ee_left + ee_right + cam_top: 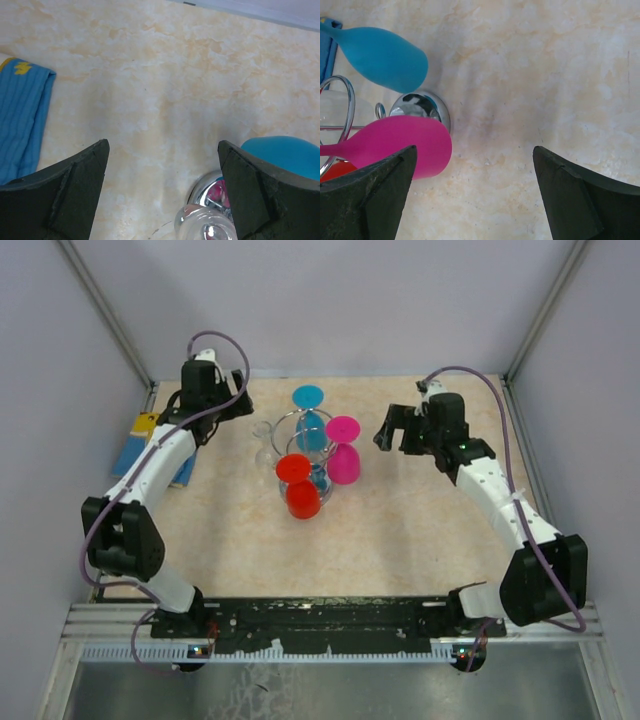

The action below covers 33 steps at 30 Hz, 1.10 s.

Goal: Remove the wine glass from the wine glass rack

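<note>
The left gripper point(162, 150), jaws wide and empty, hovers over bare table point(165, 75) at ten o'clock from the wine glass rack point(287, 426), and the right gripper point(475, 152), equally wide and empty, hangs at its three o'clock. This looks like the approach step: a blue glass point(310, 425), a pink glass point(343, 455) and a red glass point(298, 485) hang on the rack at table centre. A clear wine glass point(262, 440) is at its nine o'clock. Next, the left gripper probably needs to straddle that stem and lift it free without jarring its neighbours.

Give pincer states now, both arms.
Left pincer: open, holding nothing.
Right pincer: open, holding nothing.
</note>
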{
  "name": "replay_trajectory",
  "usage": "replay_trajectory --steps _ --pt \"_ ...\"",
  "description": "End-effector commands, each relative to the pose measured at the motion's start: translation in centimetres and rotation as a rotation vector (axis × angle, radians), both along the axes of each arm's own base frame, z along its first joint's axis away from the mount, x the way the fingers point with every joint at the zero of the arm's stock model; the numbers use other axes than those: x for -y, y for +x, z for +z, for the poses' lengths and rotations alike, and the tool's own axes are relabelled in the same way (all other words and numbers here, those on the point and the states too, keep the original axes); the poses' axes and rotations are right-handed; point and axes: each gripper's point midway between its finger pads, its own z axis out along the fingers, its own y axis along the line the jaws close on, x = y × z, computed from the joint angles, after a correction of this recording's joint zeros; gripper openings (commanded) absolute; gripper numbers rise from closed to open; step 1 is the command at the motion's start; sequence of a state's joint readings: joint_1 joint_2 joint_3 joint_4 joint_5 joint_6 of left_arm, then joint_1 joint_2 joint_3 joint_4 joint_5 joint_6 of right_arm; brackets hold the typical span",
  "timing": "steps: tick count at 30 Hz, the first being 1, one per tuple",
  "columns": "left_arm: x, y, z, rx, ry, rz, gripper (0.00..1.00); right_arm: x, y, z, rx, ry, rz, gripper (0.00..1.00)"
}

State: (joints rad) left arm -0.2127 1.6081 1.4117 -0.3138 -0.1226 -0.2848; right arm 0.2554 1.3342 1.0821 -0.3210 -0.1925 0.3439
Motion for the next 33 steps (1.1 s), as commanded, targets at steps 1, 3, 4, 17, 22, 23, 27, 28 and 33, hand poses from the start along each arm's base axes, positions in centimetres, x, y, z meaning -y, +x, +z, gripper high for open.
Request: replay_trajectory --steps 1,3,4,17,22,23,27,28,33 --pt "-0.6 0.8 -0.5 -0.013 0.047 0.038 0.95 -0.2 1.1 3.4 0.086 0.015 -0.009 0.99" --pt "-1.0 1.1 -0.4 -0.013 0.058 0.060 0.95 -0.1 1.0 3.4 0.087 0.009 -0.012 0.99" --pt "-1.4 1.1 -0.2 -0.009 0.070 0.082 0.95 0.0 0.9 3.3 0.086 0.005 -0.015 0.99" --pt "-5.0 -1.8 3.4 0.072 0.159 0.202 0.99 1.1 0.8 4.0 0.133 -0.062 -0.033 0.99" --pt "-5.4 -1.4 2.0 0.035 0.105 0.168 1.00 0.5 0.8 2.9 0.105 -0.033 -0.024 0.99" --pt "-5.5 -1.0 1.3 0.007 0.053 0.156 1.00 0.4 0.8 2.6 0.094 -0.027 -0.021 0.99" --pt "-8.8 0.5 -1.1 -0.069 -0.160 0.170 1.00 0.3 0.3 2.0 0.074 -0.029 -0.015 0.99" --pt "-9.8 0.9 -1.2 -0.074 -0.179 0.187 1.00 0.5 0.2 1.9 0.074 -0.036 -0.017 0.99" --pt "-11.0 1.3 -0.2 -0.097 -0.204 0.176 0.95 1.2 0.1 1.8 0.078 -0.066 -0.039 0.99"
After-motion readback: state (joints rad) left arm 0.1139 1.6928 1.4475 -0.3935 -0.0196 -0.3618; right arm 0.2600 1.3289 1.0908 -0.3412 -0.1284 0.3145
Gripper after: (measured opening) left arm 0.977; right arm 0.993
